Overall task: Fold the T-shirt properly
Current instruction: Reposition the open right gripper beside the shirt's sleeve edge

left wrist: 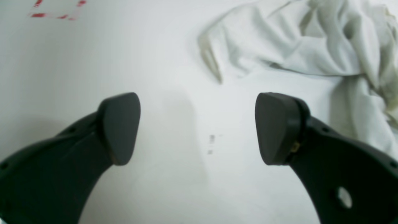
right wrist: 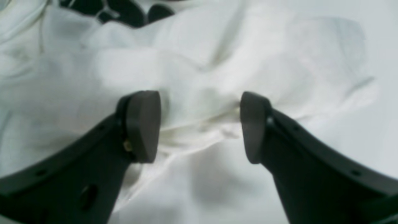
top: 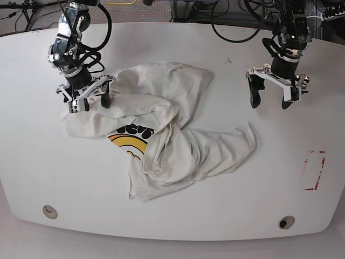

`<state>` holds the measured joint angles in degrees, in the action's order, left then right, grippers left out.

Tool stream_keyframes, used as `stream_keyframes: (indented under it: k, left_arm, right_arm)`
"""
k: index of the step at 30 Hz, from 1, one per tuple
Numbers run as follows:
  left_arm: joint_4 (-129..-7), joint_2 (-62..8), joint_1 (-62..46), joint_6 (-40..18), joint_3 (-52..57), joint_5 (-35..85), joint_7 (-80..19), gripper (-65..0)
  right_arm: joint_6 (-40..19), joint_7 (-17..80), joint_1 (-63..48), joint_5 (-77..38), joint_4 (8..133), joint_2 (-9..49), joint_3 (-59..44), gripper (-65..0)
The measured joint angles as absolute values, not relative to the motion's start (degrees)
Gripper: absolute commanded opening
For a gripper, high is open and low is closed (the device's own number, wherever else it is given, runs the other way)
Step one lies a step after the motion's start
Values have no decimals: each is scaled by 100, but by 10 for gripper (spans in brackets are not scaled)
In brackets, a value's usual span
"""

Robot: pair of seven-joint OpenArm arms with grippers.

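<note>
The off-white T-shirt lies crumpled on the white table, left of centre. Part of its yellow and black round print shows between folds. My right gripper stands open at the shirt's left sleeve area. In the right wrist view its fingers straddle a raised ridge of cloth, with dark print at the top edge. My left gripper hangs open over bare table, right of the shirt. In the left wrist view the T-shirt lies ahead and to the right of the left gripper, apart from it.
A red dashed rectangle is marked near the table's right edge, and the same rectangle shows in the left wrist view. Two round holes sit near the front edge. Cables run along the back.
</note>
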<state>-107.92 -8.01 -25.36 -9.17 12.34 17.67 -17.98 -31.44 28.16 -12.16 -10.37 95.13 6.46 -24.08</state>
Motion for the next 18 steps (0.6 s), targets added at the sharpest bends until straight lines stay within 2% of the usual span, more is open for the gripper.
stream_keyframes:
  k: [6, 10, 18]
  left_arm:
    - [-10777, -799, -2534, -897, 1212, 1763, -1767, -106]
    - [-10785, -779, -2512, -882, 1417, 1761, -1782, -104]
    - [-10790, -779, -2477, -869, 1446, 1743, -1796, -104]
  right_arm:
    - [-3063, 2858, -930, -1024, 9365, 749, -2571, -263]
    - [-2998, 3516, -449, -886, 9244, 709, -2593, -263]
    - [-2963, 3802, 307, -985, 9024, 733, -2698, -265]
